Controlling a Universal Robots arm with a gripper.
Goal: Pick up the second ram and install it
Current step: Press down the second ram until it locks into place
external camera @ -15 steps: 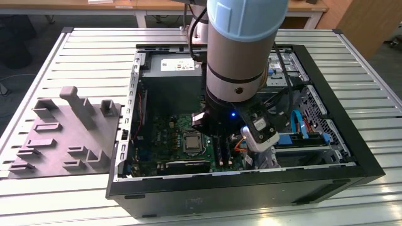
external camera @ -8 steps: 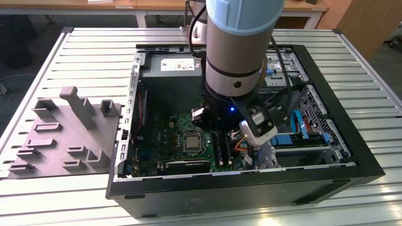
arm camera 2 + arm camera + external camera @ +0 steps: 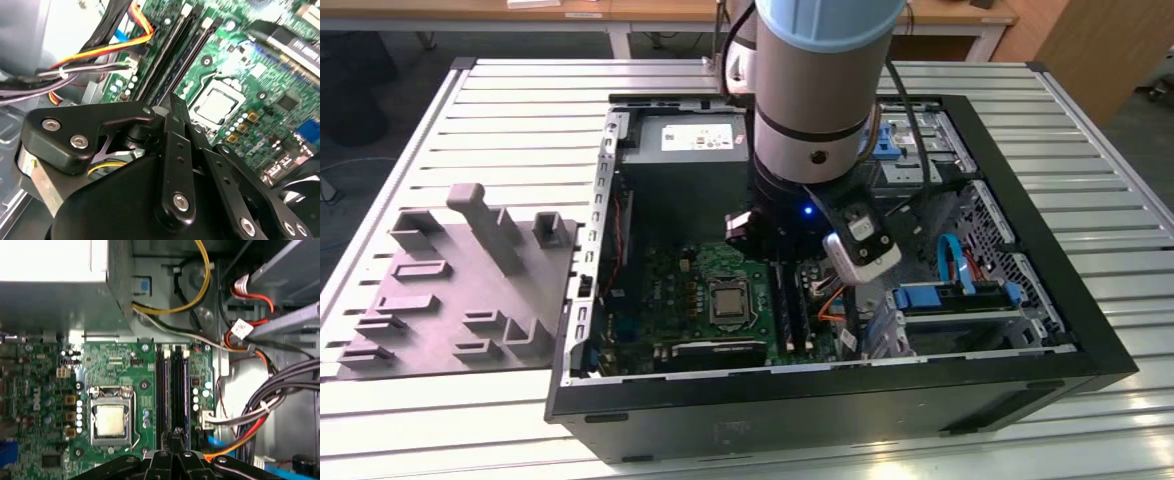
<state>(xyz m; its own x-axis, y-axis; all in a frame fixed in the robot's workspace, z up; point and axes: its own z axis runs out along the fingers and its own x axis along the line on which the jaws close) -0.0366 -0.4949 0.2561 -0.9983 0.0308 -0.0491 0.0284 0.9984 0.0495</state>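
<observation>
Your grey-and-blue robot arm (image 3: 814, 100) reaches down into the open black desktop computer case (image 3: 1014, 380) on the slatted metal bench (image 3: 520, 110), its black linkage pincer (image 3: 172, 437) poised low over the long black memory slots (image 3: 172, 390) of the green motherboard (image 3: 115, 370).

In the first wrist view, the slots run side by side just beside the silver square processor (image 3: 110, 420), and the pincer's tip sits right at their near end. The links are drawn close together there, so the pincer reads as narrow. It grips nothing between its tips.

The second ram, a slim dark blue memory stick (image 3: 184, 390), appears to stand already in the slot nearest the bundled grey cables (image 3: 270, 400) (a bluish edge also shows along a slot (image 3: 172, 65) in the second wrist view). You should treat that as a judgement, since the stick and the slot are both dark and narrow.

The grey moulded parts tray (image 3: 454, 290) at the exterior view's left, beside the case, shows no stick in its recesses. On that evidence the pick-up looks done and the stick looks placed. Whether it is pressed fully home, with the slot's end latches closed, cannot be made out.
</observation>
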